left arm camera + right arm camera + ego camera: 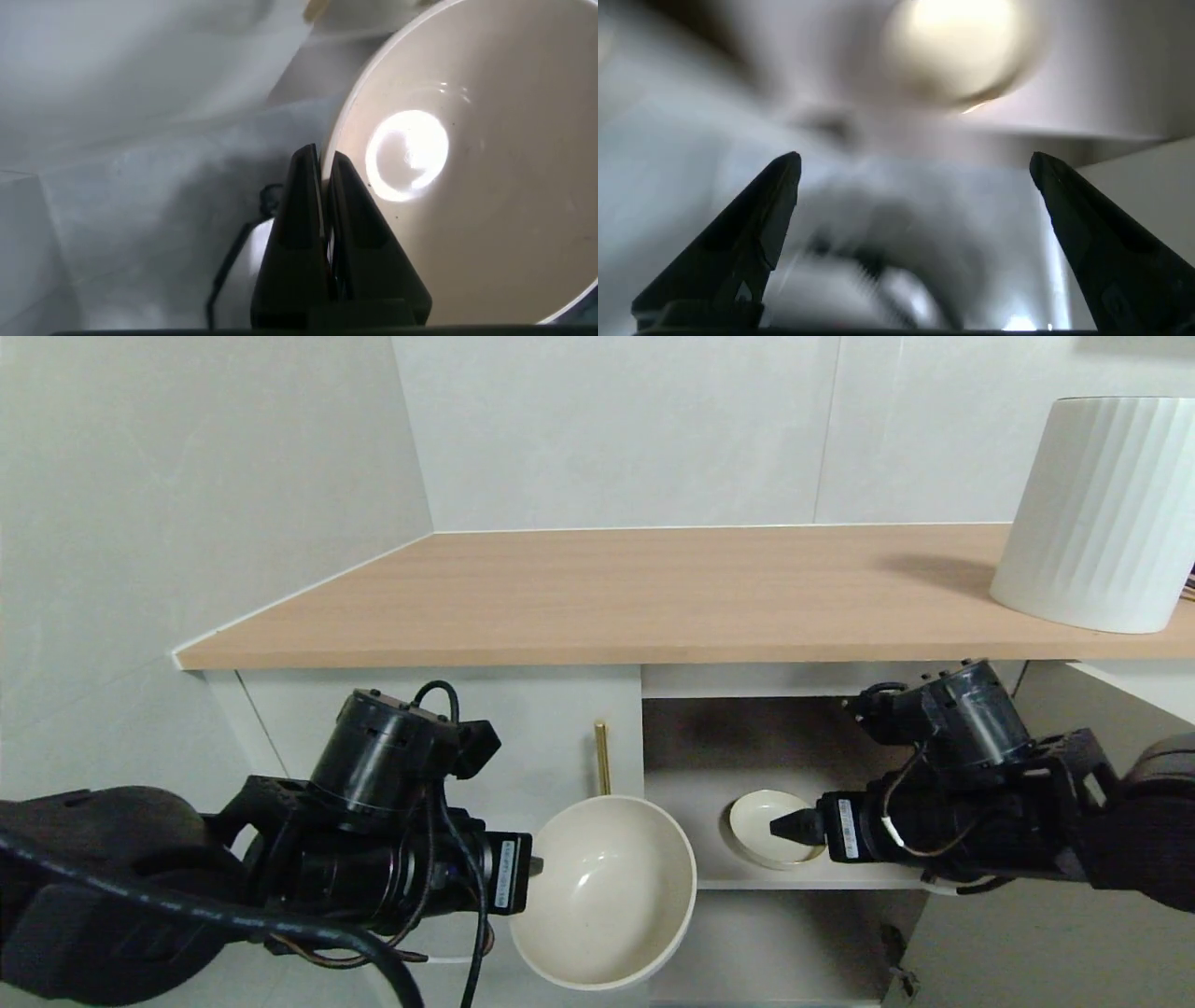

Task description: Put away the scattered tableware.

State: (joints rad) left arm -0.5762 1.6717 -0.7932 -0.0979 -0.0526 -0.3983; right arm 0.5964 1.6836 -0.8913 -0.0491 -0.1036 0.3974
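A large cream bowl [607, 891] hangs in the air in front of the cabinet, tilted with its inside toward me. My left gripper [534, 868] is shut on its rim; the left wrist view shows both fingers [304, 201] pinching the edge of the bowl [467, 187]. A small cream dish [761, 821] sits on the shelf [840, 873] inside the open cabinet compartment. My right gripper [784, 826] is level with that dish, just in front of it. Its fingers [775, 205] are spread wide open with nothing between them, and the dish [957, 47] lies beyond them.
A wooden countertop [653, 588] runs above the cabinet, with a tall white ribbed container [1097, 513] at its right end. The left cabinet door [439, 709] is closed and carries a gold handle [602, 756]. A wall stands close on the left.
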